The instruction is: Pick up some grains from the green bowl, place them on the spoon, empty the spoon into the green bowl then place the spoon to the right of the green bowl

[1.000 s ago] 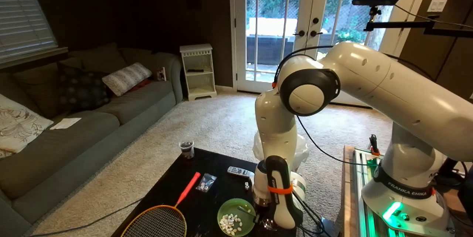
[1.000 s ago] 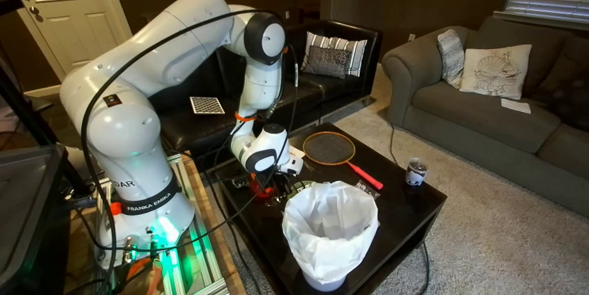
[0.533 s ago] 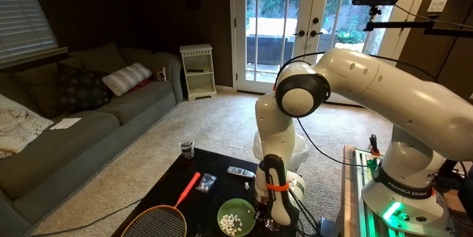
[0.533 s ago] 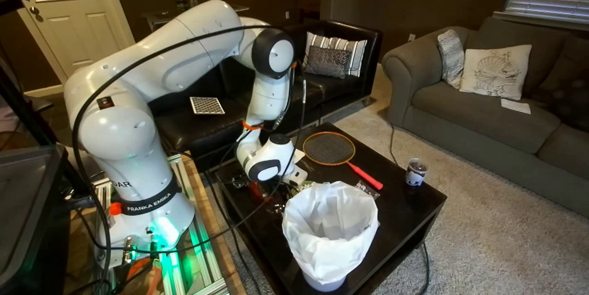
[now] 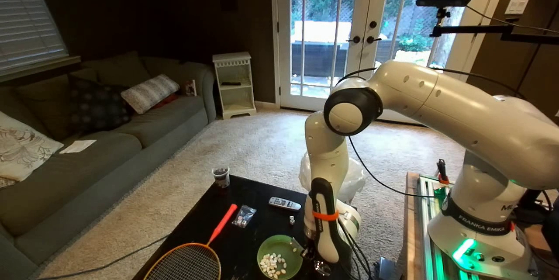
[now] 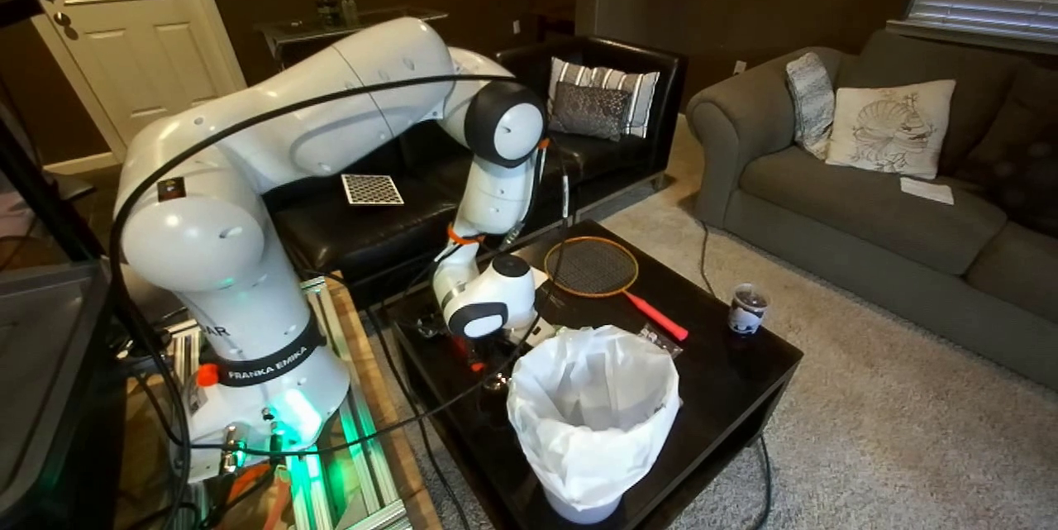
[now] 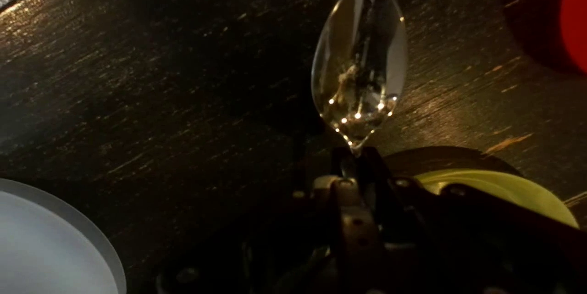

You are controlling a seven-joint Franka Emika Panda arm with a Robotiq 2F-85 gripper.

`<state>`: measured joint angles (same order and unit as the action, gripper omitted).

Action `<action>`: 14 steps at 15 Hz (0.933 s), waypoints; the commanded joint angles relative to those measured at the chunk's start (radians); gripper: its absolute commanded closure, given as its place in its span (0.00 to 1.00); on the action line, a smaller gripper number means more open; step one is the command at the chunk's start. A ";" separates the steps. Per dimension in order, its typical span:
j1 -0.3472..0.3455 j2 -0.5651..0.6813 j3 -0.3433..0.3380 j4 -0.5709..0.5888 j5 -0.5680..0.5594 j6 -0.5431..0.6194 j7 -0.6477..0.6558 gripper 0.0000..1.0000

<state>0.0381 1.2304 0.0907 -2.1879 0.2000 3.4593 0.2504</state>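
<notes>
The green bowl (image 5: 283, 247) stands on the dark table, and the whitish grains (image 5: 270, 264) lie heaped in it. Beside it my gripper (image 5: 308, 254) is shut on the spoon, whose handle (image 5: 297, 245) sticks out over the bowl's rim in an exterior view. In the wrist view the shiny spoon (image 7: 360, 60) points away from the fingertips, and no grains show in its hollow. Part of the bowl's rim (image 7: 495, 184) appears right of my gripper (image 7: 355, 161) there. In an exterior view the spoon's head (image 6: 496, 382) hangs below the hand; the bin and arm largely hide the bowl.
A bin with a white liner (image 6: 591, 422) stands close to the hand. A red thing (image 7: 575, 19) and a white round thing (image 7: 46, 243) border the wrist view. The table also bears a racket (image 5: 183, 264), a remote (image 5: 284, 203), a small bag (image 5: 244, 216) and a cup (image 5: 221, 177).
The hand has shifted toward the bin, carrying the spoon. Its handle has swung and now reaches less far over the bowl. The bowl and grains have stayed put.
</notes>
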 commanded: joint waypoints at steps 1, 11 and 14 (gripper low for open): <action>-0.032 0.027 0.019 0.018 0.017 0.016 0.016 0.98; -0.092 0.072 0.039 0.044 0.015 0.017 0.042 0.98; -0.107 0.085 0.044 0.055 0.011 0.014 0.041 0.98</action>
<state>-0.0446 1.2876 0.1152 -2.1573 0.2005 3.4595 0.2889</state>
